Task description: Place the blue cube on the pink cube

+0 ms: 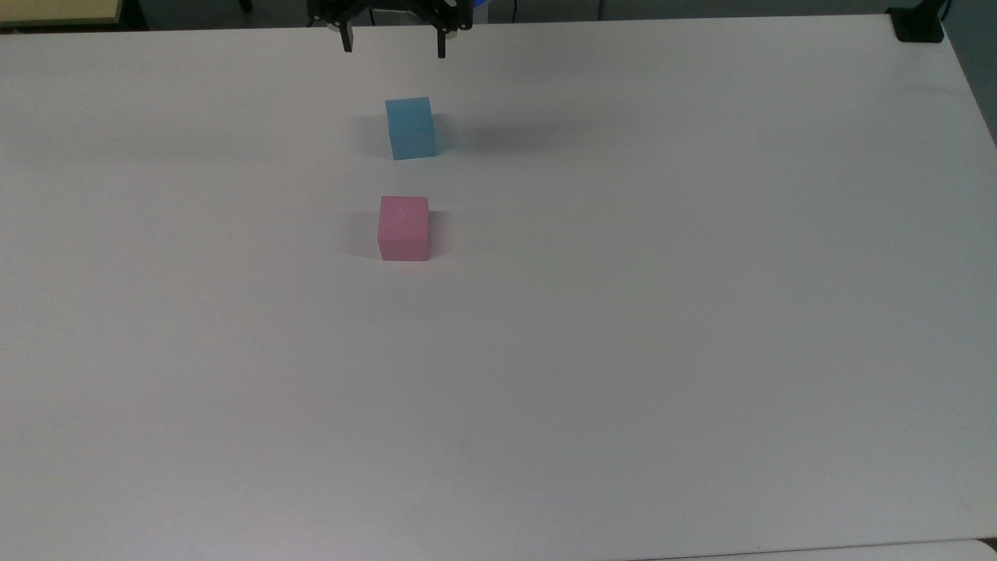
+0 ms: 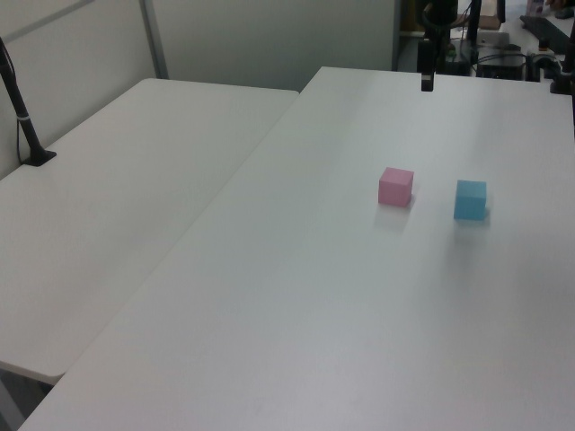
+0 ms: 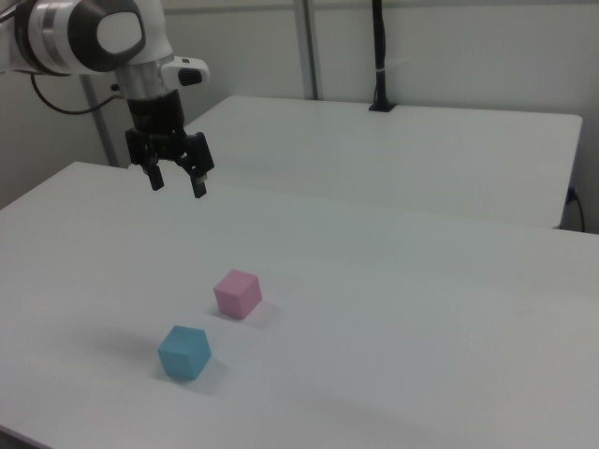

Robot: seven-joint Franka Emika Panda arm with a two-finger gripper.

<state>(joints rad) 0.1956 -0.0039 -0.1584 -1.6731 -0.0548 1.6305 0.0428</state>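
Gripper hanging above the table at the top view's upper edge, fingers spread wide, holding nothing. Top view is cutting off the arm; only the two black fingertips are poking into frame. Right view is showing the gripper and the white wrist above it, well clear of both cubes. Left view is catching the gripper edge-on at the far end, so the gap between the fingers is hard to make out there. Blue cube is sitting on the table, turned slightly askew. Pink cube is resting near it, apart, not touching. In the left view the pink cube is lying to the left of the blue cube; in the right view the blue cube is sitting nearer the camera than the pink cube. Black post is standing on the second table.
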